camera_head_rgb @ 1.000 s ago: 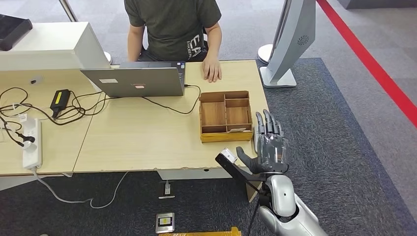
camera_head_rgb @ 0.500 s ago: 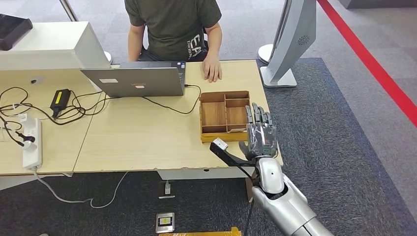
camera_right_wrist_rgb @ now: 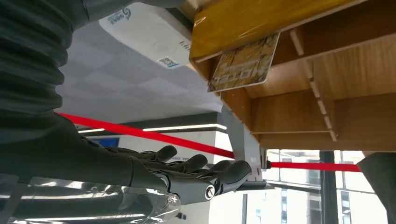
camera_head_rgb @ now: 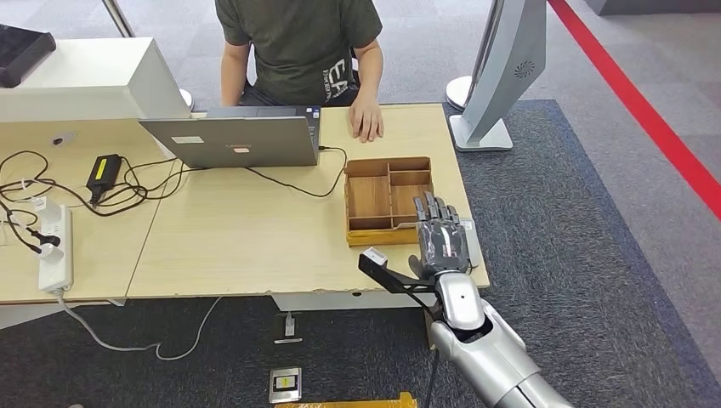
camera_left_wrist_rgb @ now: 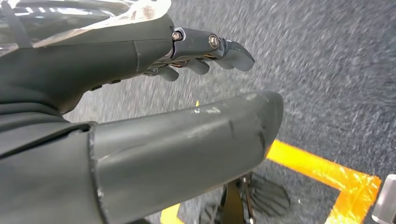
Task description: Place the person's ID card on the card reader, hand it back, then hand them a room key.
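A wooden compartment tray (camera_head_rgb: 374, 197) stands on the table near its right end. A gold room key card (camera_right_wrist_rgb: 243, 63) leans in one compartment against the tray's wall. My right hand (camera_head_rgb: 442, 238) hovers flat over the tray's near right corner with its fingers (camera_right_wrist_rgb: 196, 170) spread, holding nothing. My left hand (camera_left_wrist_rgb: 140, 93) hangs over the carpet, fingers extended and empty. The person (camera_head_rgb: 298, 42) sits at the table's far side, one hand (camera_head_rgb: 367, 119) resting on the tabletop.
An open laptop (camera_head_rgb: 234, 140) sits left of the tray, its cable running to the tray's far corner. A power strip (camera_head_rgb: 55, 246), an adapter and tangled cables lie at the left. A pale stand (camera_head_rgb: 502, 76) rises off the table's right end.
My right hand has moved forward and left from beyond the table's near right corner to above the tray's near right corner. The person has stayed still.
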Available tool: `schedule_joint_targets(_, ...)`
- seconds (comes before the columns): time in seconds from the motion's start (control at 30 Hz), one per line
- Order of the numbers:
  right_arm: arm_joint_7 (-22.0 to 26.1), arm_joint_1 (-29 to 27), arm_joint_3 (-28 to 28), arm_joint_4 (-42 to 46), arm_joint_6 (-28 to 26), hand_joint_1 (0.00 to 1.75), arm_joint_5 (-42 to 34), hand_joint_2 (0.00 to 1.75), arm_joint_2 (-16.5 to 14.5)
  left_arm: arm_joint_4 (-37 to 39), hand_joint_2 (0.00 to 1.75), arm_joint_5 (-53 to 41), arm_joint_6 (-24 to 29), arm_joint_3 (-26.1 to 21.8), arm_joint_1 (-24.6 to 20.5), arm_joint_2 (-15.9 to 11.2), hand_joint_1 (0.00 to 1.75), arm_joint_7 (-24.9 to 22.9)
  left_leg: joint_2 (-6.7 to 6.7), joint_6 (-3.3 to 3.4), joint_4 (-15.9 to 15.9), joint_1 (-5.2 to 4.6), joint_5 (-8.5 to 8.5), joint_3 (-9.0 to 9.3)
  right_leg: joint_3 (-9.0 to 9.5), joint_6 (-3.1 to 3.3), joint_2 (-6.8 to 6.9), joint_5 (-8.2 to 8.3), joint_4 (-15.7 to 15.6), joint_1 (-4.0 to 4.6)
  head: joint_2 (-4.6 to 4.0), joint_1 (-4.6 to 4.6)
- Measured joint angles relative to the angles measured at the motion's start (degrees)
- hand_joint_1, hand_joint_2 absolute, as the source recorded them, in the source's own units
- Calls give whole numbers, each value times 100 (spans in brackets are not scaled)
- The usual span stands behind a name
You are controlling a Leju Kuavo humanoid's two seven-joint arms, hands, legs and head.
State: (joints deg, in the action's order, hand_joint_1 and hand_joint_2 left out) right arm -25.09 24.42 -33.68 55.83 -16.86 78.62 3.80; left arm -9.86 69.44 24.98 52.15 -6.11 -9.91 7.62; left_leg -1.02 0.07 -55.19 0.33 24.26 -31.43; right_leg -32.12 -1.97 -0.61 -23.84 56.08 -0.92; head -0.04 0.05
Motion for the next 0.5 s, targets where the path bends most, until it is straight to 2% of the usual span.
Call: schedule_joint_targets(0.5,281,309,-29,-773,-72,0,-63,175,-444,0,0,337,126,-158,11,11,0,-112,1,0,0,1,0,0,0,0,0,0,2,0,0,1)
